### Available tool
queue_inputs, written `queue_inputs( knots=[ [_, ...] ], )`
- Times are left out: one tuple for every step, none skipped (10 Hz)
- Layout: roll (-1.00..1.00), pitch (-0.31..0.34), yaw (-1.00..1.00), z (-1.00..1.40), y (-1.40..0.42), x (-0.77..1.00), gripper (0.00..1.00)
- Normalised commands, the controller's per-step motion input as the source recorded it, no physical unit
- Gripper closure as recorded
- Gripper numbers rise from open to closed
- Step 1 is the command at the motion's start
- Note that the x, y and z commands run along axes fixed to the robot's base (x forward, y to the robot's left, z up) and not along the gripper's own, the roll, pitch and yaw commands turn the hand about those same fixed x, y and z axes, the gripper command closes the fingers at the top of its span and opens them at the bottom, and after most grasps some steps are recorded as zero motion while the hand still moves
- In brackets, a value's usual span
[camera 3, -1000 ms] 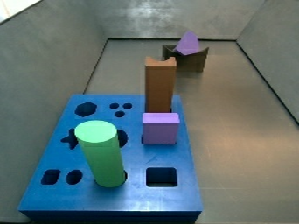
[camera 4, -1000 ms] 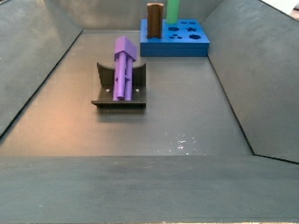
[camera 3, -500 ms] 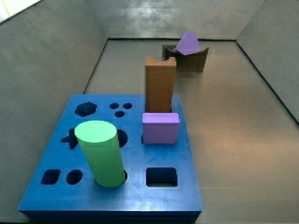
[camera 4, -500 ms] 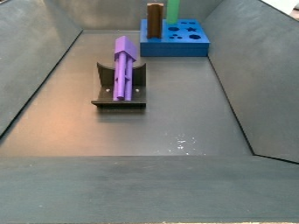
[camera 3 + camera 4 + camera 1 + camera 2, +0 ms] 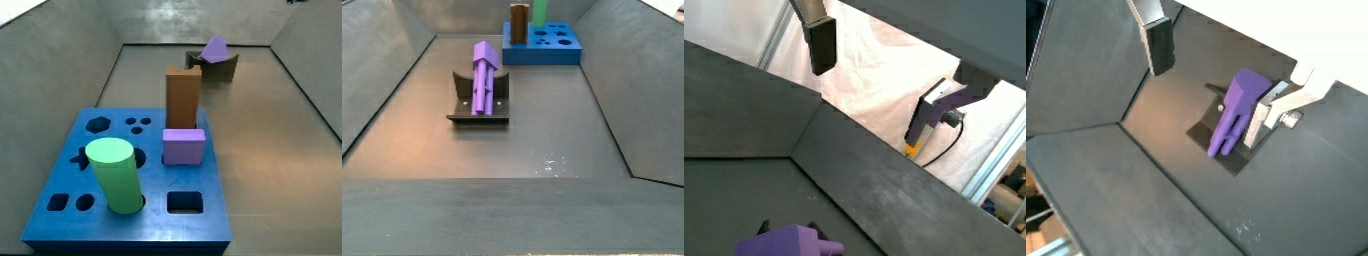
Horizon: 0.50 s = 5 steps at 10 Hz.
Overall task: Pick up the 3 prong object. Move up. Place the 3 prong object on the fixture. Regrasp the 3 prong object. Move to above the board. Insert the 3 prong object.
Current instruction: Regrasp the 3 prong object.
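The light purple 3 prong object (image 5: 484, 73) lies along the fixture (image 5: 478, 113), head toward the board, prongs toward the near end; it also shows in the side view (image 5: 214, 47) atop the fixture (image 5: 225, 68). My gripper (image 5: 1213, 85) hangs high above them, open, with nothing between its fingers (image 5: 1158, 45). In a wrist view the 3 prong object (image 5: 1233, 115) on the fixture (image 5: 1204, 128) sits far below, close to one finger. In the wrist view where my gripper (image 5: 875, 80) faces the wall, a corner of the 3 prong object (image 5: 784, 243) shows. The blue board (image 5: 76, 165) (image 5: 556, 55) sits at the far end.
On the board stand a tall brown block (image 5: 182, 95) (image 5: 517, 22), a green cylinder (image 5: 115, 175) (image 5: 540, 10) and a squat purple cube (image 5: 183, 146). Sloping grey walls (image 5: 382, 90) ring the floor.
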Motion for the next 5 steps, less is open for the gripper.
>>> queue_inputs(
  knots=[
    [0.2,0.08,0.27,-0.01,-0.05,0.43,0.0],
    [0.16,0.034,0.25,-0.01,-0.06,0.43,0.0],
    [0.16,0.011,0.22,-0.02,-0.06,0.42,0.0],
    [0.16,0.005,0.19,-0.01,-0.06,0.4,0.0],
    [0.17,0.006,0.16,-0.02,-0.06,0.39,0.0]
  ],
)
